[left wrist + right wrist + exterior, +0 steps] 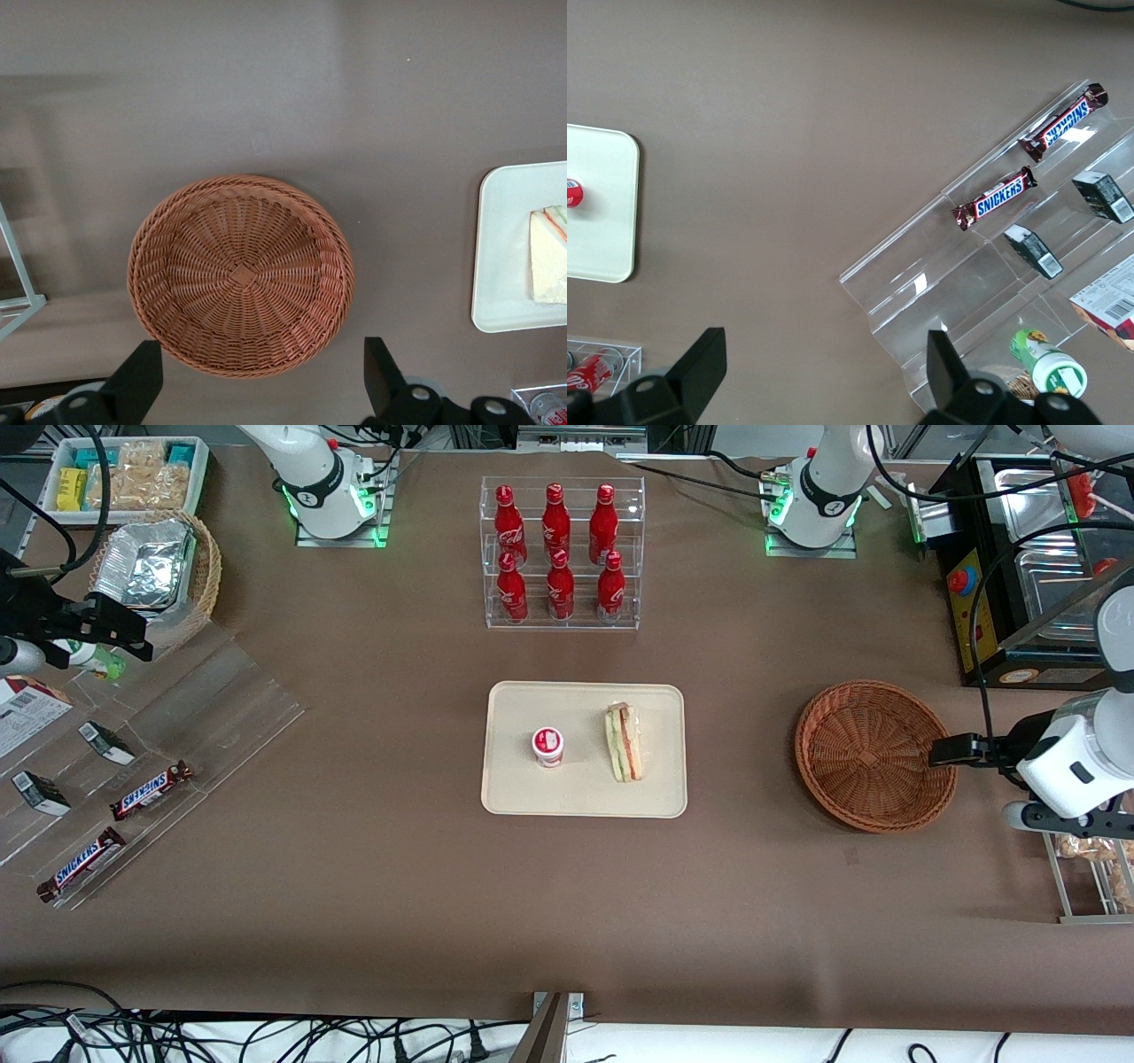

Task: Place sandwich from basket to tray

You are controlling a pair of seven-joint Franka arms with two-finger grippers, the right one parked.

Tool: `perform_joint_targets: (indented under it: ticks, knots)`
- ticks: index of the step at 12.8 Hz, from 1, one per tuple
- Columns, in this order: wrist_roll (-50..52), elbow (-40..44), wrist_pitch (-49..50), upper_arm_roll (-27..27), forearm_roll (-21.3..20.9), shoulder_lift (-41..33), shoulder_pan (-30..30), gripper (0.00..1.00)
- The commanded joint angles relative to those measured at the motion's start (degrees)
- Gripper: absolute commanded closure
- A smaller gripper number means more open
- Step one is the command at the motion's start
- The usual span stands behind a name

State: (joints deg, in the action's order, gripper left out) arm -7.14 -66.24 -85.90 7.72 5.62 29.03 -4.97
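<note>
sandwich (624,743) on tray (514,793), whole in front view, cut off in wrist | basket (871,755) holds nothing | gripper (941,750) at basket rim, fingers (140,376) wide, tips visible in wrist

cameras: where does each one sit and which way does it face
Front view: high above the table's front edge, looking down on tray, sandwich, basket; both arms show.
Left wrist view: above the empty basket, looking down; the open gripper shows.
Right wrist view: looking down on Snickers bars; its own fingers show.
Shared: basket, tray, sandwich in front and left wrist views.
</note>
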Motion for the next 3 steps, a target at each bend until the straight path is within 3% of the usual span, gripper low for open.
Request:
perform_joint_targets:
  ticks: [1, 3]
  knots:
    - [-0.7, -0.1, -0.1, 0.4, 0.9, 0.3, -1.1, 0.0]
    - [-0.7, -0.1, -0.1, 0.2, 0.5, 0.3, -1.4, 0.0]
